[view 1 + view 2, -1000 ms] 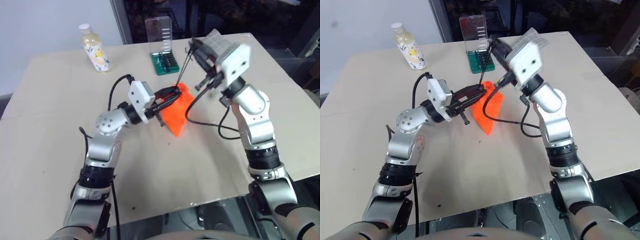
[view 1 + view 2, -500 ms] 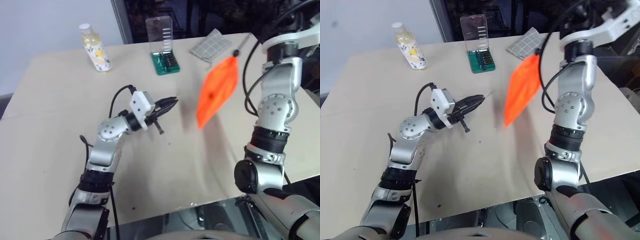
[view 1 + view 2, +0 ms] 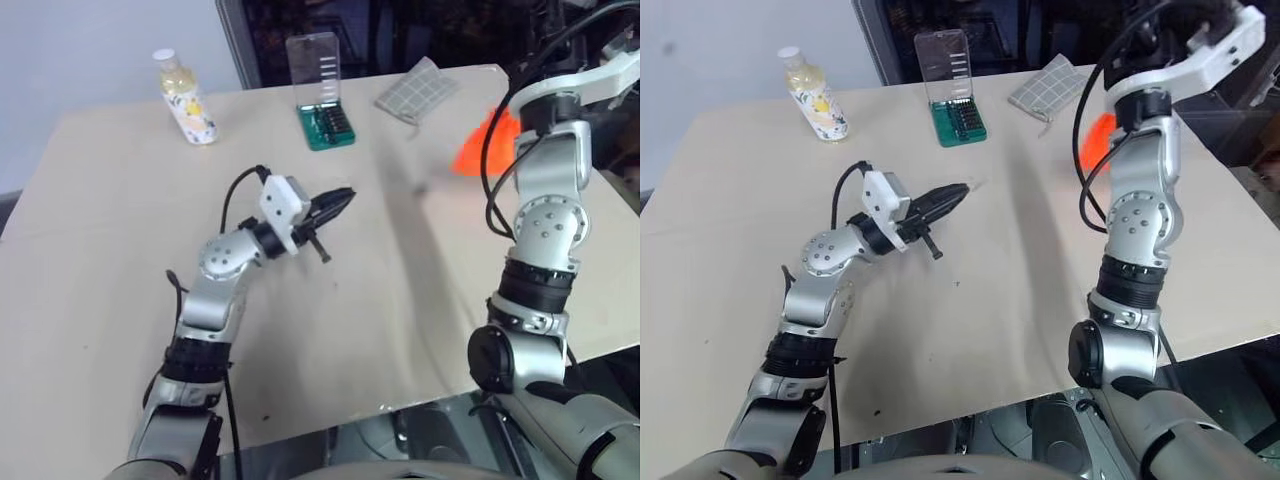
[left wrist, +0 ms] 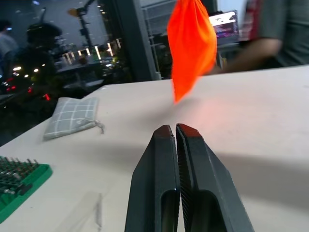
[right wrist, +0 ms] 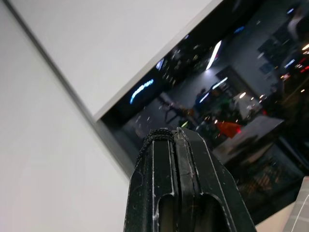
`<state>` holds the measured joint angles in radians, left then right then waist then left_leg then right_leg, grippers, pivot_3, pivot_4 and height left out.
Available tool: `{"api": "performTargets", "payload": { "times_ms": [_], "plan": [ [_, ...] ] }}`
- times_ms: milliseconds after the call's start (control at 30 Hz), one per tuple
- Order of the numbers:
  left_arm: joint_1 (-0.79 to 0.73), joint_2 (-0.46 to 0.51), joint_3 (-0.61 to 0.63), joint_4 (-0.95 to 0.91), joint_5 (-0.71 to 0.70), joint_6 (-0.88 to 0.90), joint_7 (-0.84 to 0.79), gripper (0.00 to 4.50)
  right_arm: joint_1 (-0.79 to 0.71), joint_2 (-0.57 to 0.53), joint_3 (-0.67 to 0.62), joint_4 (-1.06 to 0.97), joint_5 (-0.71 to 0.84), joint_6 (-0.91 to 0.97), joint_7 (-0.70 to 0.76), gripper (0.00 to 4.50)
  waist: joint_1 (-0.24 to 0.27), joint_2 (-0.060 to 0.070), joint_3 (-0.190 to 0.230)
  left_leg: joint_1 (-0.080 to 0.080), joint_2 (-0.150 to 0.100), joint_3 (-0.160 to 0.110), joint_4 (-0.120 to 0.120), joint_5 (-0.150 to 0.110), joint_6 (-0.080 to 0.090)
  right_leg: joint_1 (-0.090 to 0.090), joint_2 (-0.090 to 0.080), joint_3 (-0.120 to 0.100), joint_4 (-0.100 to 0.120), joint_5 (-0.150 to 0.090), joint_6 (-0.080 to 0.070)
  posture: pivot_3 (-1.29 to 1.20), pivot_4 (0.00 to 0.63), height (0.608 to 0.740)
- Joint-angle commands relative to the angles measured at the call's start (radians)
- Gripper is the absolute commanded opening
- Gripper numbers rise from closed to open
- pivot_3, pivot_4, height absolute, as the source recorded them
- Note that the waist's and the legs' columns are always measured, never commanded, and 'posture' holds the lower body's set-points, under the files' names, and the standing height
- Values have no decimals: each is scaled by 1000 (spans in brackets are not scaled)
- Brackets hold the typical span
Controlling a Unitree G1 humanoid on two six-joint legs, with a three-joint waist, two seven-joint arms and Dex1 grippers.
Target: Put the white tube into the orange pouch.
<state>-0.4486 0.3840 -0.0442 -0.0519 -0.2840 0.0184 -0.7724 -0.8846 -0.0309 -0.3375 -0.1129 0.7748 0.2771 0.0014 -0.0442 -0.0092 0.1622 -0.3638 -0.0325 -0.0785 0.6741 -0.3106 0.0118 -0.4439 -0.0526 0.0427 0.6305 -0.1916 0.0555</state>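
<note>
Hanging orange pouch [image 4: 191, 44] bears no readable print.

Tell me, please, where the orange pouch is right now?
The orange pouch hangs clear above the table's far right, beside the raised right arm, right of the grey checked pouch.
</note>
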Motion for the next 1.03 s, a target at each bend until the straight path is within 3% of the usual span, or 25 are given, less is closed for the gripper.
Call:
{"api": "performTargets", "payload": {
  "times_ms": [33, 200, 300, 433, 567, 733, 1033],
  "plan": [
    [16, 22, 35, -54, -14, 6, 11, 1354, 52, -45, 96, -124, 46, 100, 94, 619, 0, 0, 0, 0, 0, 0, 0, 0, 0, 0, 0, 0, 0, 0, 0, 0, 150, 740],
    [87, 71, 89, -118, -38, 76, 48, 3716, 247, -272, 190, -275, 159, 350, 302, 2845, 4, 0, 0, -1, 1, -1, -1, -1, 1, 0, 0, -1, -3, 0, 0, 0, 150, 740],
    [199, 128, 129, -190, -73, 188, 51, 3716, 478, -520, 215, -349, 200, 478, 545, 2845, 14, -1, -1, -2, 0, -2, 0, -1, 2, 1, -1, -2, -5, 0, 0, 0, 150, 740],
    [410, 224, 176, -264, -54, 231, 27, 3716, 698, -696, 199, -251, 28, 358, 709, 2845, 8, -1, -1, -1, 1, 1, -1, -5, 9, 3, -1, -2, -6, 0, 1, 0, 150, 740],
    [604, 272, 265, -298, -61, 225, 18, 3716, 801, -739, 180, -111, -129, 155, 834, 2845, 6, -2, 0, 4, 2, 5, 1, -6, 11, 5, 0, 2, -6, 0, 1, 0, 150, 740],
    [786, 274, 369, -316, -62, 198, 16, 3716, 818, -746, 120, 79, -197, -7, 944, 2845, 9, -3, 2, 19, 4, 4, 1, -6, 11, 21, 3, 0, -6, -1, 1, 0, 150, 740],
    [859, 241, 400, -359, -52, 180, 47, 3716, 782, -760, 115, 248, -272, -120, 1080, 2845, 13, -3, 2, 23, 5, 3, 4, -6, 11, 28, 2, -1, -7, -1, 1, 0, 150, 740]
  ]
}}
